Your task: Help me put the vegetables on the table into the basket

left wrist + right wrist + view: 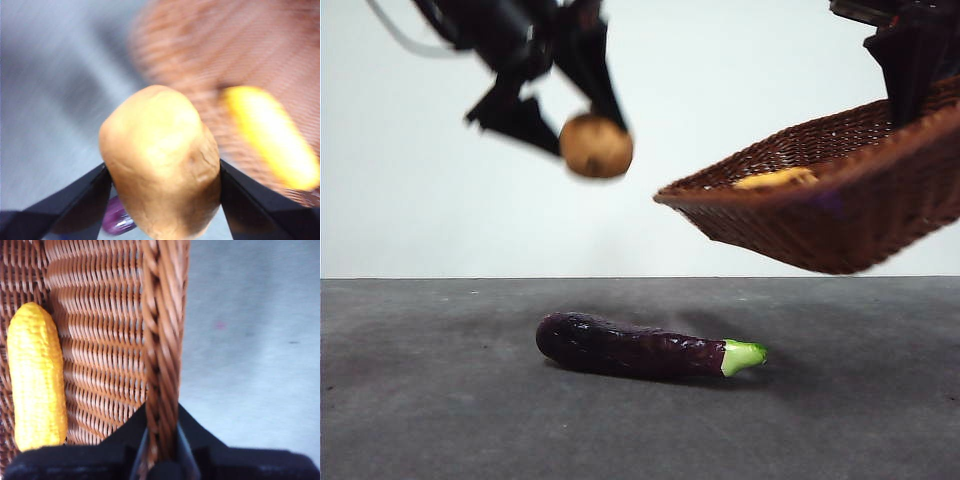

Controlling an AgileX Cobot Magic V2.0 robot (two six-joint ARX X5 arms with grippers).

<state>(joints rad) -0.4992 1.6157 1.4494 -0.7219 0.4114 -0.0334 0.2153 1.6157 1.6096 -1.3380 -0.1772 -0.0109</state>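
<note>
one of three vegetables is lying in the basket (840, 215): corn (36, 380) | left gripper (582, 130) is clamping potato (596, 146) aloft, just beside the low rim | right gripper (161, 440) is pinching the raised rim | eggplant (640, 348) is lying on table (420, 400) below

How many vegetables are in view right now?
3: a small brown potato held aloft by the left gripper, a yellow corn cob inside the lifted woven basket, a dark-purple eggplant on the grey table.
</note>
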